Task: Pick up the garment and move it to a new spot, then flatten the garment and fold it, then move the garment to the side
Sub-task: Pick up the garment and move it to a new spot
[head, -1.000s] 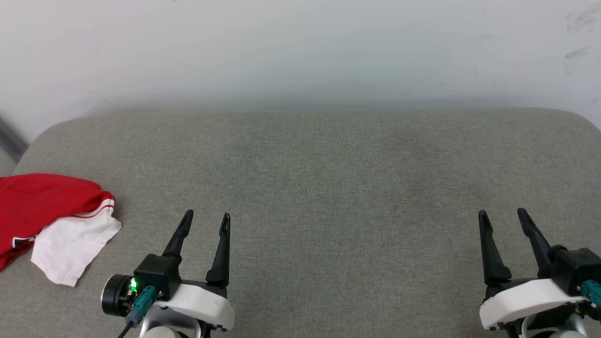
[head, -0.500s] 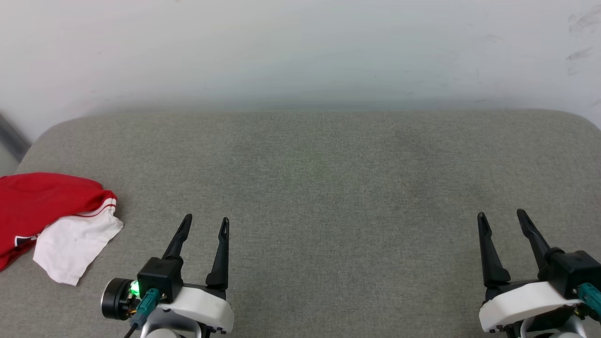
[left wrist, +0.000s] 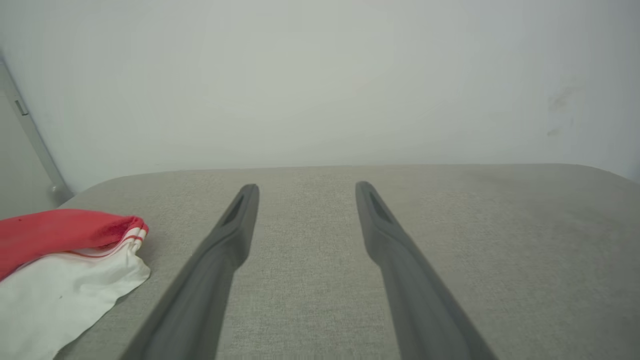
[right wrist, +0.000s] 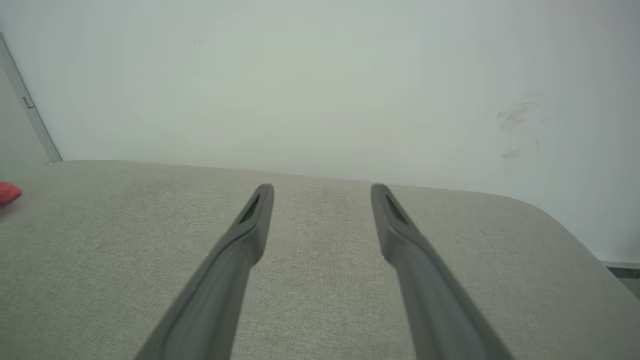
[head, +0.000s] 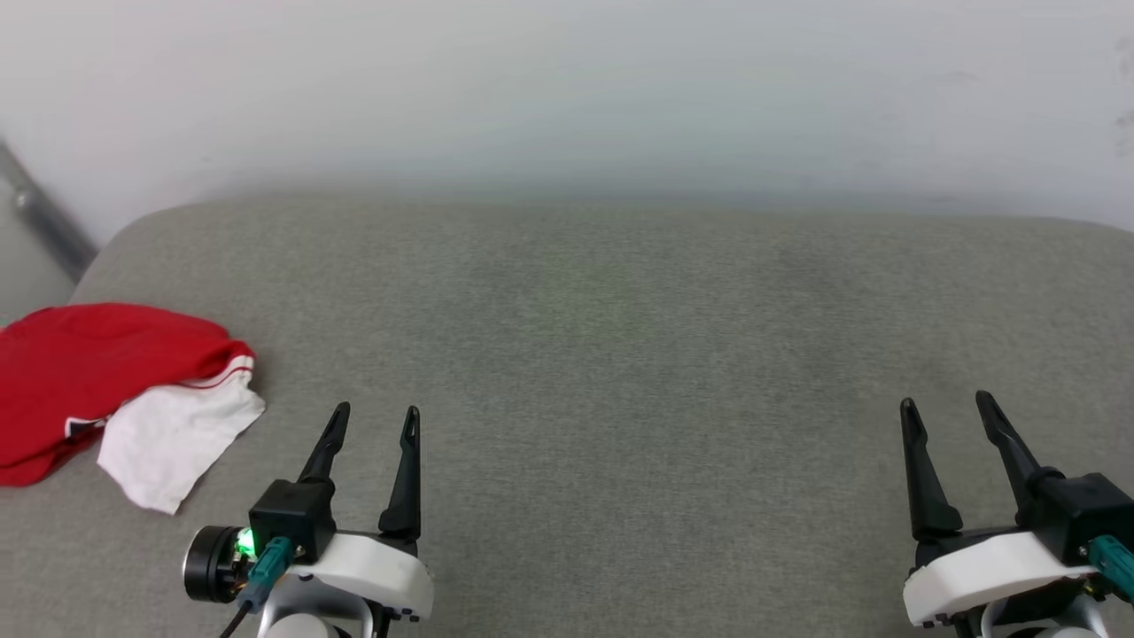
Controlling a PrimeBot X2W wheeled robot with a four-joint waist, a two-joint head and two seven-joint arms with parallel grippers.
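The garment (head: 97, 372) lies crumpled at the left edge of the grey cushioned surface (head: 602, 337), red with a white sleeve (head: 177, 434) spread toward me. The left wrist view shows the garment (left wrist: 55, 235) at its lower left, with the striped sleeve trim visible. A sliver of the garment (right wrist: 9, 193) shows at the left edge of the right wrist view. My left gripper (head: 375, 416) stands open just right of the sleeve, apart from it. My right gripper (head: 945, 403) is open at the lower right, far from the shirt. The chest print is mostly hidden in the folds.
A pale wall (head: 567, 89) rises behind the surface. A grey metal bar (head: 49, 221) slants at the far left. The surface's rounded right corner (right wrist: 560, 220) drops off well beyond the right gripper.
The whole head view has shifted right, so the camera turned left. The grippers stay open; the left one sits slightly lower-left in view. The garment lies as before.
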